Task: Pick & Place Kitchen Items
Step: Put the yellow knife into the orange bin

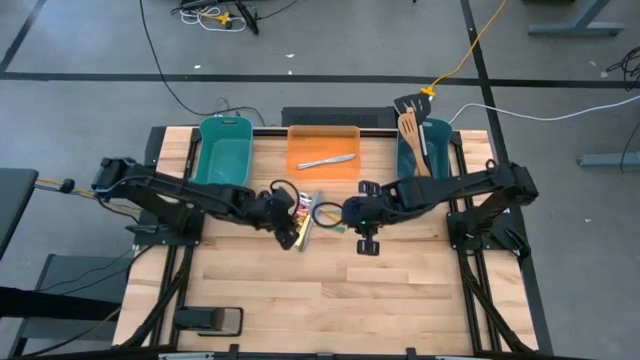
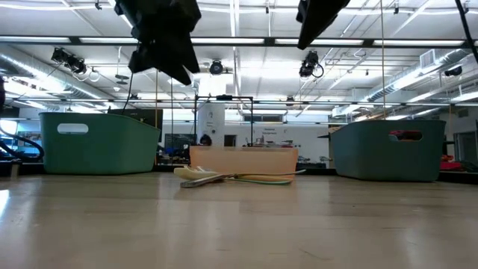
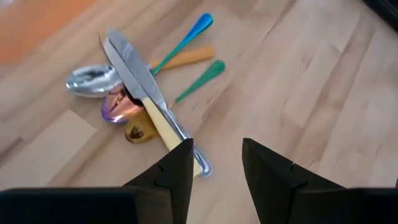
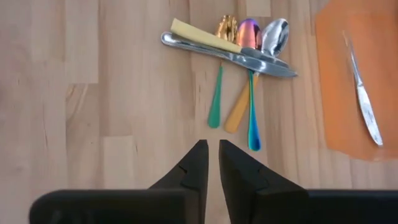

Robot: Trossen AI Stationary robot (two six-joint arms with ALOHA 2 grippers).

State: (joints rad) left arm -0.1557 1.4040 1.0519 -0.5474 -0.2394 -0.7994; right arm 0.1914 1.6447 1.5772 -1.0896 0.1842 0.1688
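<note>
A small heap of cutlery (image 1: 308, 218) lies flat on the table's middle: a silver knife (image 3: 134, 74), a pale-handled knife, a fork with a green handle, and spoons with orange and blue handles (image 4: 236, 81). My left gripper (image 3: 214, 165) hangs open above the table, just beside the heap on its left. My right gripper (image 4: 211, 155) hovers on the heap's right side with only a narrow gap between its fingers and nothing in it. Another silver knife (image 1: 327, 160) lies in the orange tray (image 1: 300, 140). Wooden utensils and a black turner (image 1: 410, 125) stick up out of the right teal tub (image 1: 437, 150).
A teal tub (image 1: 225, 150) stands at the far left, the orange tray in the far middle, the other tub at the far right. Bare wood (image 1: 330, 290) stretches from the heap to the near edge. In the low view both arms (image 2: 160, 37) hang well above the tabletop.
</note>
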